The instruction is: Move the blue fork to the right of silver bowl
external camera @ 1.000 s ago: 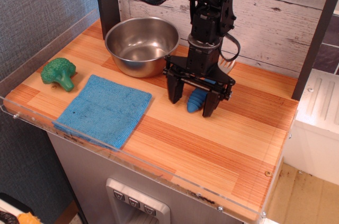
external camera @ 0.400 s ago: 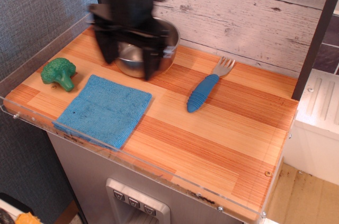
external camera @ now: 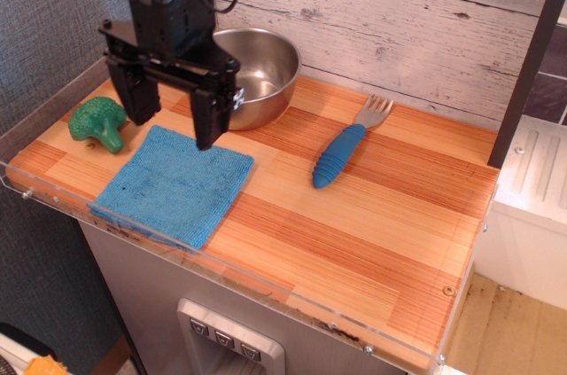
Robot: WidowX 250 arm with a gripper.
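**Ana:** Observation.image looks down on a wooden counter [external camera: 372, 242]. Can you read any brand, label or writing?

**Ben:** None that I can make out. A small pale patch sits on the near finger of the gripper [external camera: 172, 121], too small to read. Below the counter's front edge, a grey panel [external camera: 232, 339] has a row of small squares, and nothing on them is legible either.

**Ana:** Take the silver bowl [external camera: 257, 74] as the landmark. Where is the blue fork [external camera: 344, 150]?

**Ben:** Lying flat on the wood to the right of the bowl and a little nearer the camera, apart from it. The ribbed blue handle points toward the front; the grey tines point toward the plank wall [external camera: 416, 20].

**Ana:** And the claw?

**Ben:** In front of the bowl's left side, covering part of its rim from this angle. Its two dark fingers hang down, spread wide, with nothing between them. The fingertips are over the far edge of the blue cloth [external camera: 173, 184], which lies in front of the bowl.

**Ana:** So fork and claw?

**Ben:** Well apart. The fork is on the bowl's right, the claw on its left front.

**Ana:** Anything else?

**Ben:** A green toy broccoli [external camera: 99, 122], left of the bowl, just beside the claw's left finger.
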